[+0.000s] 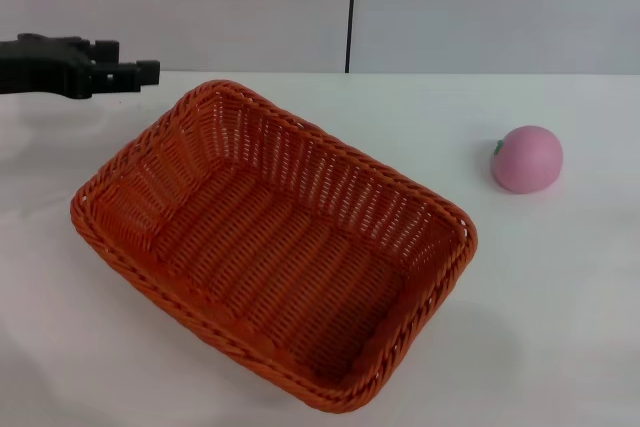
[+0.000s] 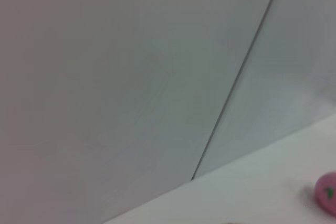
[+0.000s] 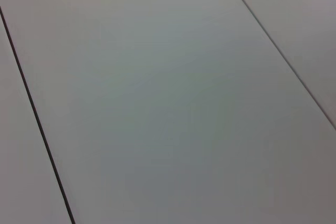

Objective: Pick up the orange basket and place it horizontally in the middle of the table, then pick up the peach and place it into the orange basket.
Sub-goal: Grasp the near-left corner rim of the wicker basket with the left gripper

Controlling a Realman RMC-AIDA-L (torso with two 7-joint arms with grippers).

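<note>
You've got plain pale grey wall [image 1: 200, 7] behind table, built from flat panels. One thin dark vertical seam [image 1: 351, 7] splits it in head view, just right of centre. Same sort of seam [image 2: 236, 77] runs slanted through left wrist view, and right wrist view shows nothing but panels with two dark seams [image 3: 37, 114]. White table [image 1: 560, 297] is wide, unmarked, meets wall at straight edge. Light soft and even, only faint shadows on tabletop.

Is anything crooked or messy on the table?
The basket sits slanted on the table, not straight across, and it is empty. The peach lies outside it, off to the right. Nothing looks spilled or broken.
</note>
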